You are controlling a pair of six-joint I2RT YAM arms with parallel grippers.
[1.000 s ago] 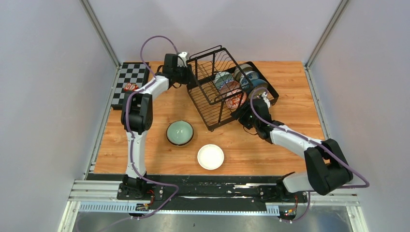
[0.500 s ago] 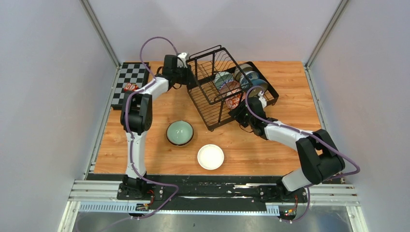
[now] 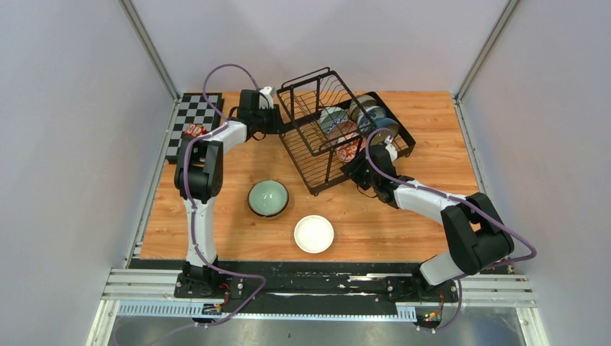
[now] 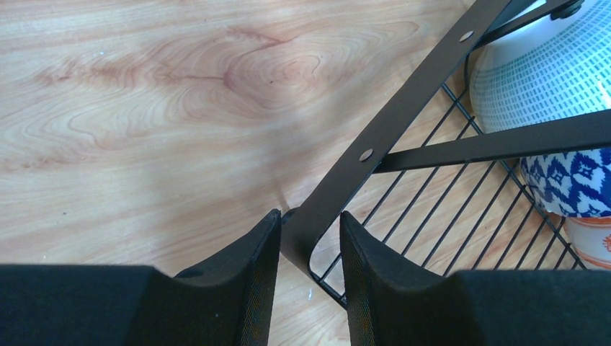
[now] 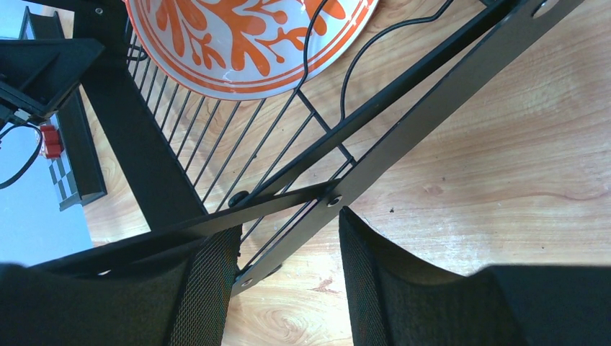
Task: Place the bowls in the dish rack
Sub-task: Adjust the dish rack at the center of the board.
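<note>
The left end effector (image 4: 308, 223), clenched on the dish rack (image 4: 416, 94) corner, has shifted slightly toward the near edge. The right end effector (image 5: 288, 227) straddles its rail, grasp unclear.

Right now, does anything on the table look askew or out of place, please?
Yes: the rack sits skewed, its sides slanting against the table edges. A green bowl and a white bowl lie outside it.

Top view: high behind near edge, looking down on whole table (image 3: 432, 115). Left wrist: close, down onto rack (image 4: 389, 122) far-left corner. Right wrist: close, on its near-right side. Rack shared by all.
</note>
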